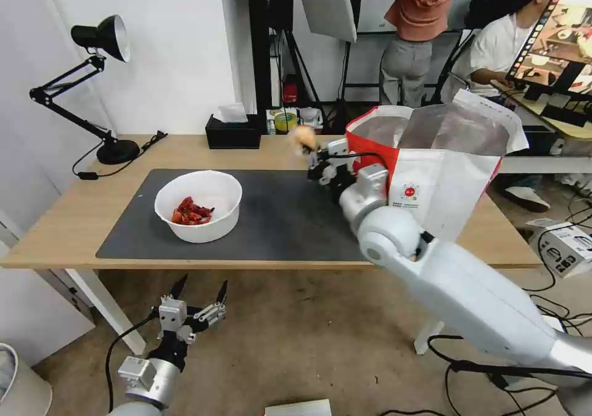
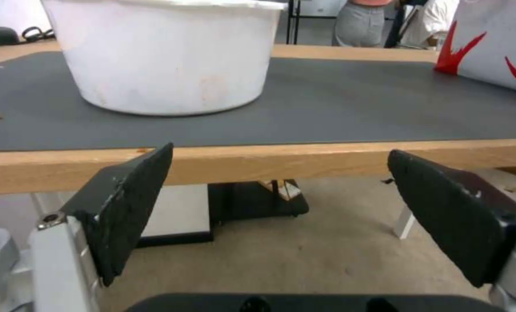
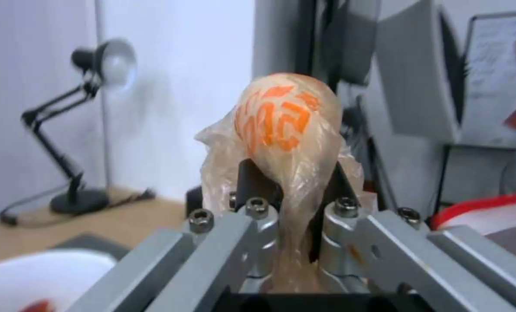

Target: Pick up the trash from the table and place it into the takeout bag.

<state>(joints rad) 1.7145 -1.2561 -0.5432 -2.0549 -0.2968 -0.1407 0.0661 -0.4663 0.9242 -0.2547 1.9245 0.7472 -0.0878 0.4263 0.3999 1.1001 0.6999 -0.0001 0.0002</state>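
The right gripper (image 1: 310,152) is raised above the counter (image 1: 74,231), just beside the takeout bag (image 1: 444,175), its fingers clamped on the wrapped ball (image 3: 281,125). The left gripper (image 1: 198,297) is just in front of the counter edge, about level with the top, fingers spread wide, near the bowl (image 1: 198,205).

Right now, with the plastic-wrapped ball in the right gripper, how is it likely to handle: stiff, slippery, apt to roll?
The tan plastic-wrapped ball probably gives a little: the right gripper is shut on loose, wrinkled film below the bulge, so it could slip. It looks light, held high beside the takeout bag. Being rounded, it would likely roll if dropped on the table.
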